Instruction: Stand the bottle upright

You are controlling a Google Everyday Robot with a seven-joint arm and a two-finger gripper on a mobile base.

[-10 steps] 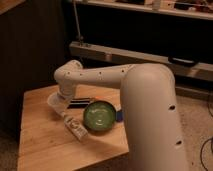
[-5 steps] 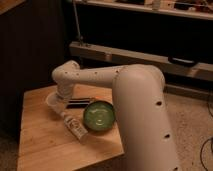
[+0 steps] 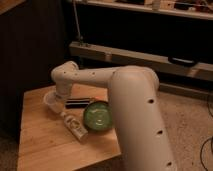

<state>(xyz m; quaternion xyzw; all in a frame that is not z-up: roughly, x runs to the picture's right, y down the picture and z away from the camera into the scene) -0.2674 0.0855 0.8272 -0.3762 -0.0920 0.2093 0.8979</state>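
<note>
On the left, a wooden table [image 3: 40, 145] fills the lower part of the camera view, with its near boards bare. Towards the table's back left is the pale gripper, partly covered by the wrist of the white robot arm [image 3: 100, 77]. The arm comes in from the right, bends above the gripper, and turns down to the table.

Just right of the gripper, under the arm, a low, dark object lies on the tabletop. I cannot tell whether the gripper is released or clenched. Nothing can be seen in its grasp.

The bottle [image 3: 74, 126] lies on its side on the wood, on the nearer side of the gripper. It is close to the gripper but seems apart from it. It lies slantwise, with one end up and left near the gripper. The other end is down and right, just beside the rim of the green bowl [image 3: 98, 116]. Its label shows as darker marks along its whitish body.

The bowl sits upright to the right of the bottle and gripper, partly behind the arm's thick section. Further right is speckled floor [image 3: 187, 117]. A long pale rail [image 3: 140, 55] runs across the dark background.
</note>
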